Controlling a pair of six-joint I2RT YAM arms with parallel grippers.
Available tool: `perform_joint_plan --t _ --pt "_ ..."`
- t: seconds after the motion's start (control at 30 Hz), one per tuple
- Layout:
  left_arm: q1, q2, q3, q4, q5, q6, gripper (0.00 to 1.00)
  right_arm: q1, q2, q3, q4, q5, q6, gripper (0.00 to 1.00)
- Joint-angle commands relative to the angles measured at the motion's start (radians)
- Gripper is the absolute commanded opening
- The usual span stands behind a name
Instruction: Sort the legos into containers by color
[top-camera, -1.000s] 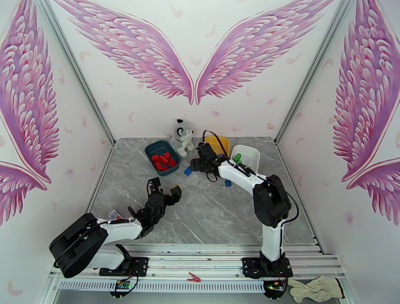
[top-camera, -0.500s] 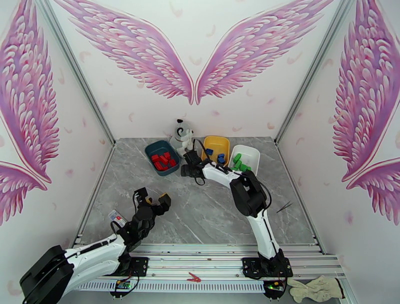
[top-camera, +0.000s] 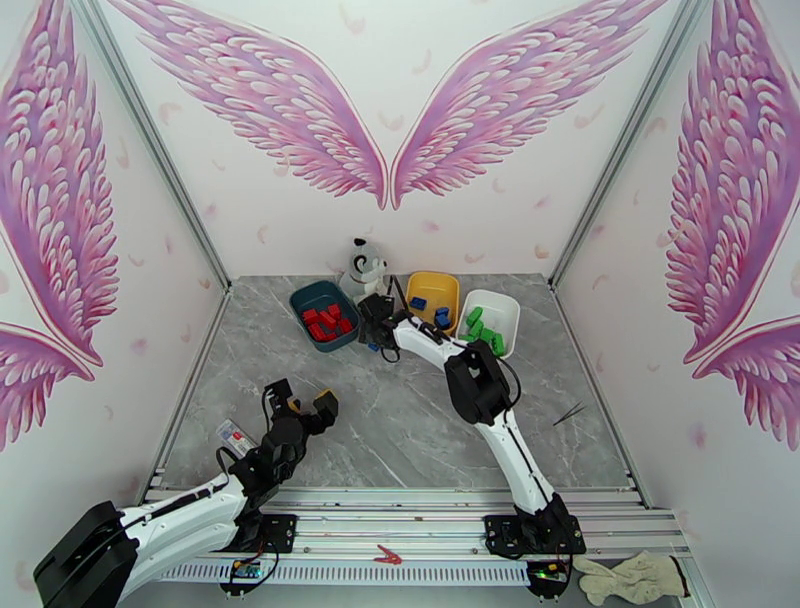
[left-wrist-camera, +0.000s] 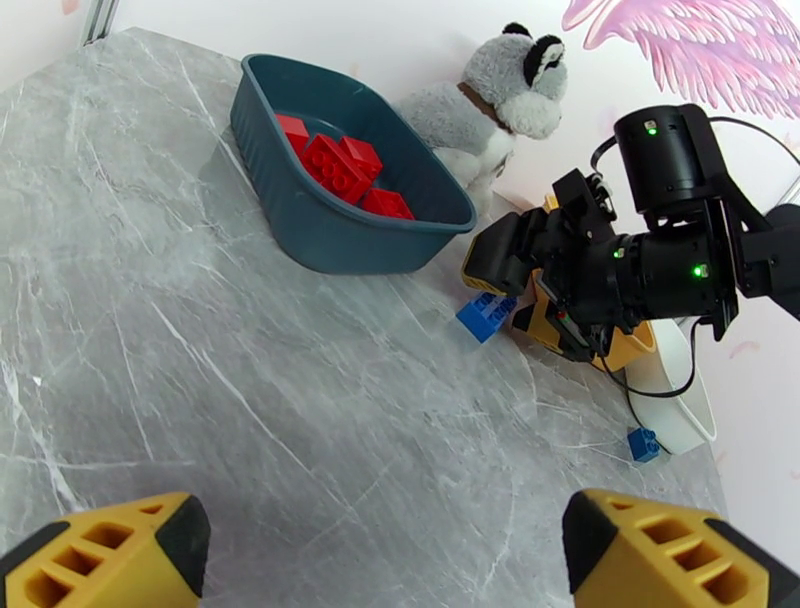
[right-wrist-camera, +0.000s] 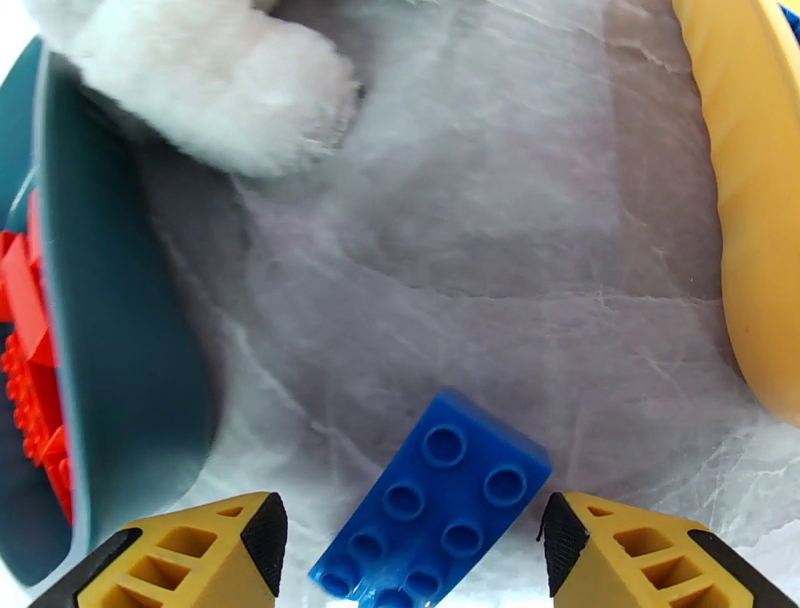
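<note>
The right claw (right-wrist-camera: 412, 545) hangs low over the grey marbled surface (top-camera: 400, 430), its yellow-tipped jaws apart and straddling a blue studded plastic brick (right-wrist-camera: 432, 500); the brick lies flat, studs up, with a gap on either side, so nothing is gripped. From that brick the dark teal plastic tub (right-wrist-camera: 120, 380) stands at nine o'clock, the yellow plastic tub (right-wrist-camera: 750, 200) at two o'clock, and a paw of the white-and-grey plush dog (right-wrist-camera: 200, 90) at eleven o'clock. In the top view the tubs sit along the far edge: the teal one at eleven o'clock holds red bricks (top-camera: 325, 322); the yellow one at twelve holds blue bricks (top-camera: 420, 302); the white plastic tub (top-camera: 505, 300) at one o'clock holds green bricks (top-camera: 482, 328). A second, smaller blue brick (left-wrist-camera: 643, 443) lies on the surface just beside the white tub; the left claw (top-camera: 303, 397) is at seven o'clock, well apart from the tubs, jaws spread wide and empty.
</note>
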Motion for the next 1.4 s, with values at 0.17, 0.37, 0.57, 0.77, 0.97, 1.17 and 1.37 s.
perform_joint_plan --t 0.17,0.37,0.57,0.77,0.97,1.17,1.37 --pt "-0.007 -0.012 -0.013 -0.008 -0.009 -0.002 0.99 0.004 0.038 0.025 -0.065 0.038 0.037 0.64" --pt "-0.007 0.005 0.017 -0.028 -0.006 0.016 0.99 0.002 -0.054 -0.125 0.018 0.057 0.008 0.53" --pt "-0.007 0.141 0.085 0.018 0.041 0.038 0.99 0.002 -0.161 -0.283 0.106 0.067 -0.044 0.40" --pt "-0.002 0.365 0.208 0.120 0.129 0.062 0.99 0.000 -0.253 -0.384 0.156 0.085 -0.118 0.25" --pt "0.018 0.531 0.333 0.220 0.217 0.055 0.99 -0.001 -0.368 -0.480 0.197 0.063 -0.161 0.22" --pt "0.050 0.643 0.461 0.297 0.313 0.034 0.99 -0.031 -0.496 -0.570 0.212 0.060 -0.179 0.22" --pt "0.080 0.738 0.637 0.254 0.410 0.048 0.99 -0.122 -0.542 -0.564 0.186 0.044 -0.186 0.23"
